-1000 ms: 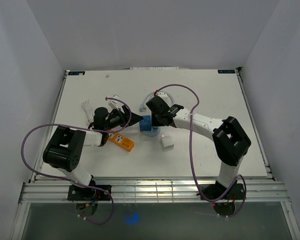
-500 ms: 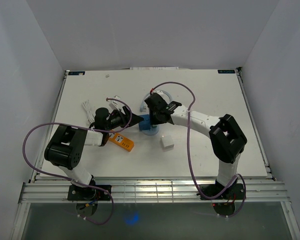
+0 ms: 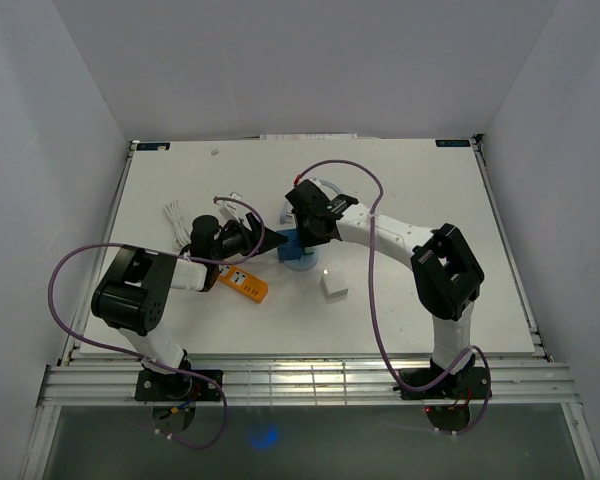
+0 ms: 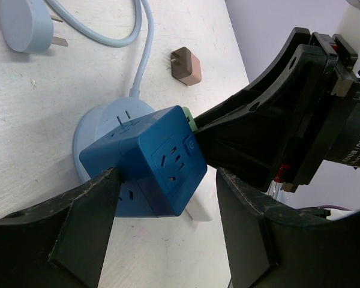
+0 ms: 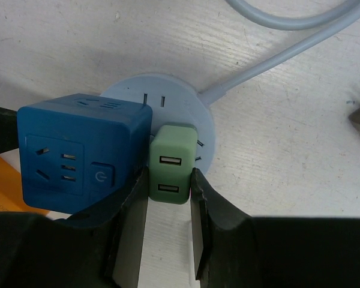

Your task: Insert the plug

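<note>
We are counting one green plug [image 5: 173, 165], one brown plug [image 4: 186, 65], one white block [image 3: 333, 285], one blue socket cube [image 5: 78, 150] and one round socket base [image 5: 168, 90].

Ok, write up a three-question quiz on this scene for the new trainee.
1. What is the right end effector clamped on? A) an orange box B) a green charger C) a white adapter
2. True or false: the blue cube sits on the round pale-blue socket base.
3. In the left wrist view, what colour is the small plug lying loose beyond the cube?
Key: 1 B; 2 true; 3 brown.
</note>
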Robot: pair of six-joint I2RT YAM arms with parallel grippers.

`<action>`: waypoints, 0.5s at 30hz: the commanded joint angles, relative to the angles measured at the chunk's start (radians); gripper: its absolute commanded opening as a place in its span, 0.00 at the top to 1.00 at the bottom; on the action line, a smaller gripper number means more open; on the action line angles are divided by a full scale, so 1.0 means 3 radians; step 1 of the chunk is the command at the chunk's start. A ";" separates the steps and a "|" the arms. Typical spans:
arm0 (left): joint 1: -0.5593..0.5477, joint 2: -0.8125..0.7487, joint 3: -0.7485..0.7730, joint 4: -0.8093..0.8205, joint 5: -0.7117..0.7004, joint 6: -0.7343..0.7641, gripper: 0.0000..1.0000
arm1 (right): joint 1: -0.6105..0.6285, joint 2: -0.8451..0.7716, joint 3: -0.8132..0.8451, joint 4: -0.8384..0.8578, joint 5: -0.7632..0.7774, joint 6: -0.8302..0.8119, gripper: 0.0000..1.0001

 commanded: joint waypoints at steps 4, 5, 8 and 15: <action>-0.0041 0.0046 0.0118 -0.0088 0.0095 0.0010 0.25 | 0.0052 0.0543 -0.0367 -0.0590 -0.0654 -0.0196 0.92; -0.0047 0.0046 0.0118 -0.0093 0.0090 0.0015 0.25 | 0.0052 0.0569 -0.0382 -0.0569 -0.0690 -0.0206 0.92; -0.0047 0.0041 0.0118 -0.0108 0.0085 0.0020 0.25 | 0.0042 0.0574 -0.0464 -0.0467 -0.0812 -0.0211 0.92; -0.0041 0.0025 0.0128 -0.0149 0.0080 0.0050 0.25 | -0.0019 0.0421 -0.0479 -0.0385 -0.0981 -0.0201 0.92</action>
